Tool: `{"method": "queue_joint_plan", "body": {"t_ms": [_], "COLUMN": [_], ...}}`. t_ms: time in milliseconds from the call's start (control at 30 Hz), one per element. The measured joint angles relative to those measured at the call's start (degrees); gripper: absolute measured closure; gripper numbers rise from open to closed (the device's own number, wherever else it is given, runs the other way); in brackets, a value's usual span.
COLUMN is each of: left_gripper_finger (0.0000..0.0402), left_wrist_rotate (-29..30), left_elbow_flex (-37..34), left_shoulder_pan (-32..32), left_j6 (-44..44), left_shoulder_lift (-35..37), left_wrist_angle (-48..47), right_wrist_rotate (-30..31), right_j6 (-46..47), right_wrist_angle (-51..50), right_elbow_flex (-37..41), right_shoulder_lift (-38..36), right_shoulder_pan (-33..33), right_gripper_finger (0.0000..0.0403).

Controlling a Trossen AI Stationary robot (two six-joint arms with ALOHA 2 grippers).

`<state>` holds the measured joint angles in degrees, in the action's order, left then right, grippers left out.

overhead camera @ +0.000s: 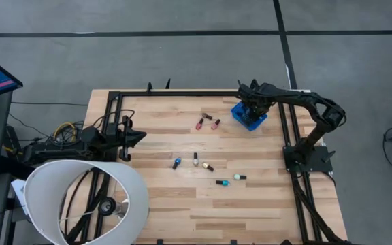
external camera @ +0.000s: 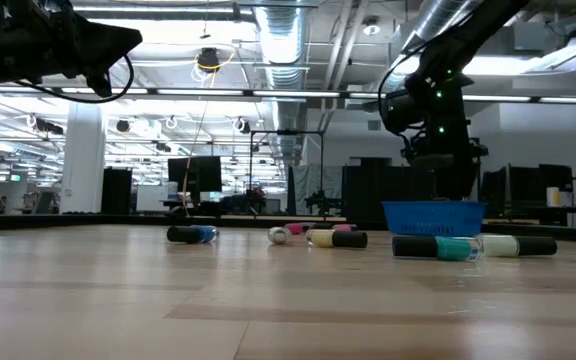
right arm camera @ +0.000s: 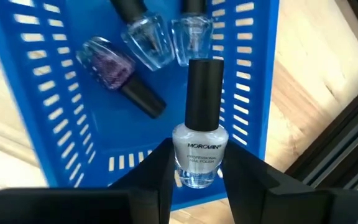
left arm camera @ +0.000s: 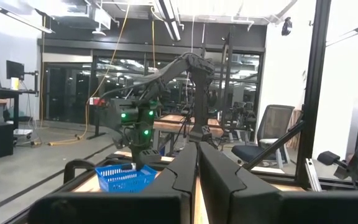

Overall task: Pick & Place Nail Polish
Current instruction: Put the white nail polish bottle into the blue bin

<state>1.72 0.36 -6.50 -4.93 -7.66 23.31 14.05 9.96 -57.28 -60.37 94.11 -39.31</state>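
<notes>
My right gripper is shut on a pale nail polish bottle with a black cap. It is above the blue bin at the table's far right. Inside the bin lie a purple glitter bottle and two clear bottles. Several more bottles lie on their sides on the table: two pink, a blue one and a teal one. My left gripper is shut and empty, raised at the table's left side. My right gripper pinches the bottle's pale glass body between its two fingers, one on each side. The fingers point down into the bin from above. The black cap sticks out past the fingertips. The bottle is over the bin's floor; whether it touches it I cannot tell.
A black frame rail runs along the table's right edge, close to the bin. A white lampshade stands over the near left corner. The loose bottles lie in the table's middle.
</notes>
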Motion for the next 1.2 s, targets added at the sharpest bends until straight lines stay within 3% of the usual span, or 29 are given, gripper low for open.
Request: {"method": "queue_joint_plan", "body": {"t_ms": [1200], "left_gripper_finger": [0.039], "left_wrist_rotate": [0.0], "left_elbow_flex": [-0.01], "left_shoulder_pan": [0.0], "left_j6": [-0.01], "left_shoulder_lift": [0.0], "left_wrist_angle": [0.32], "right_wrist_rotate": [-0.44], "right_j6": [-1.41], "right_wrist_angle": [9.86], "right_elbow_flex": [5.48], "right_shoulder_lift": [-0.09], "right_shoulder_pan": [-0.89], "right_gripper_finger": [0.03]}}
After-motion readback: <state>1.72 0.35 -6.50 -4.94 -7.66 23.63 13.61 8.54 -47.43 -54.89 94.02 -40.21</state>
